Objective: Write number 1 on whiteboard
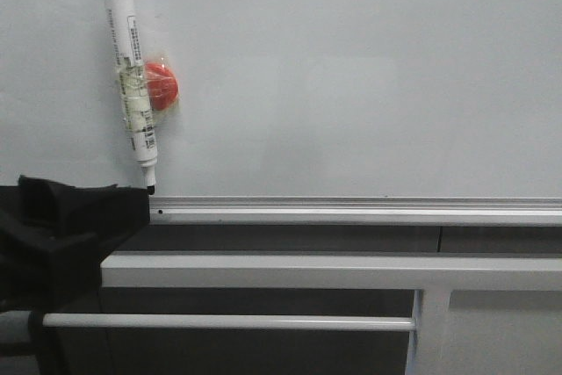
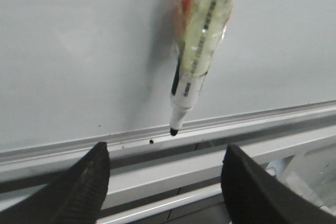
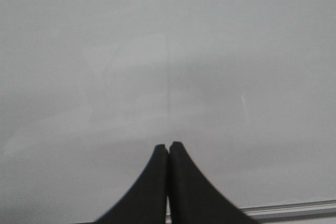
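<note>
Currently the marker [image 1: 132,76] is hanging on the whiteboard [image 1: 369,68], taped to a red magnet [image 1: 162,85], long axis near vertical, tip down and just above the rail [image 1: 351,210]. Left gripper [image 2: 165,182] is sitting below it, jaws spread wide and holding nothing; the tip lies between and ahead of them. Right gripper [image 3: 168,153] is facing bare board, jaws pressed together, empty. No number 1 is showing yet. Left arm is nearer, judging by the wrist view.
</note>
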### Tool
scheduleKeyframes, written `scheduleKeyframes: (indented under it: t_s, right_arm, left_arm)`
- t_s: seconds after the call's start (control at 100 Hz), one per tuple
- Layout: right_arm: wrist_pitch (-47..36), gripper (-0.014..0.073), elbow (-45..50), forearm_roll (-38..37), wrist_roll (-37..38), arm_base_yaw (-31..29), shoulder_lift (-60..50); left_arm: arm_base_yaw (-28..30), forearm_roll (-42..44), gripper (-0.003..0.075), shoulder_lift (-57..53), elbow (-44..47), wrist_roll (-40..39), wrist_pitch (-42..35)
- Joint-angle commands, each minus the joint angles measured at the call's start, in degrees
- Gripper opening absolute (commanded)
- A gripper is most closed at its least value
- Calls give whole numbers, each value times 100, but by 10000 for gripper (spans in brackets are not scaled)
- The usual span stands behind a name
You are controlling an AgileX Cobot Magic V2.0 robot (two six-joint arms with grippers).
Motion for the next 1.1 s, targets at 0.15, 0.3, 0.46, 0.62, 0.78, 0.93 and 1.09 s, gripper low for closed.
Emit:
scheduleKeyframes:
  t_s: [0.15, 0.3, 0.46, 0.62, 0.78, 0.93, 1.09]
  right_arm:
    - [-427, -43, -148, -15, -57, 4, 121]
    - [-427, -43, -148, -15, -57, 4, 121]
    - [-427, -43, -148, -15, -57, 4, 121]
    - [-427, -43, -148, -15, -57, 4, 121]
    - [-427, -43, -148, -15, -57, 14, 121]
    - [-427, -43, -148, -15, -57, 14, 121]
    - [-427, -43, -148, -15, -57, 14, 121]
  left_arm:
    - [-23, -212, 419, -112, -414, 324, -1423]
    - [-23, -309, 419, -112, -564, 453, -1423]
    - [-23, -324, 419, -112, -665, 456, -1423]
    - [-15, -418, 419, -112, -733, 477, -1423]
    - [-15, -418, 419, -112, -794, 477, -1423]
    - [-15, -430, 419, -112, -848, 477, -1423]
    - [-15, -516, 414, -112, -848, 477, -1423]
